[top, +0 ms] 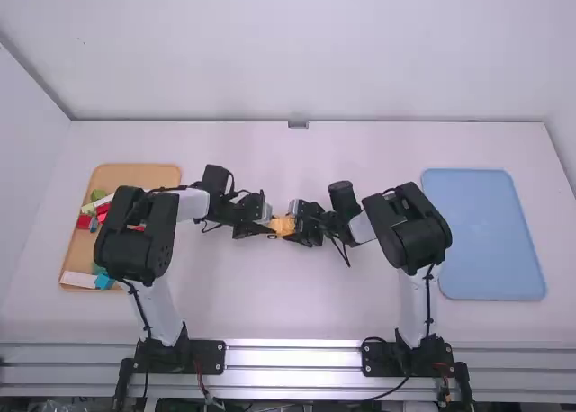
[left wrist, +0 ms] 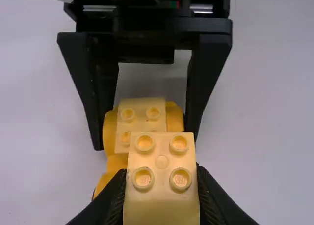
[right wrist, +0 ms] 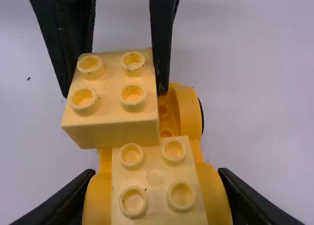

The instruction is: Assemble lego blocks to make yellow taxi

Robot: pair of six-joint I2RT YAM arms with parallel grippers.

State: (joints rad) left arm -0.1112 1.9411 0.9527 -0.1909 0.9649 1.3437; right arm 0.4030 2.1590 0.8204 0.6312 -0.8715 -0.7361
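Note:
My left gripper (top: pixel 266 223) and my right gripper (top: pixel 297 227) face each other mid-table, yellow pieces (top: pixel 283 226) between them. In the left wrist view, my left gripper (left wrist: pixel 161 205) is shut on a pale yellow four-stud block (left wrist: pixel 162 195). My right gripper (right wrist: pixel 156 198) holds an orange-yellow wheeled base (right wrist: pixel 187 109), with another pale yellow block (right wrist: pixel 154 183) on its near part. Seen from the right wrist, the left gripper's block (right wrist: pixel 112 95) is over the base's other end, slightly askew and shifted sideways; whether they touch I cannot tell.
At the left, a wooden tray (top: pixel 139 175) holding several coloured blocks is partly under the left arm. A blue tray (top: pixel 484 232) lies at the right, beside the right arm.

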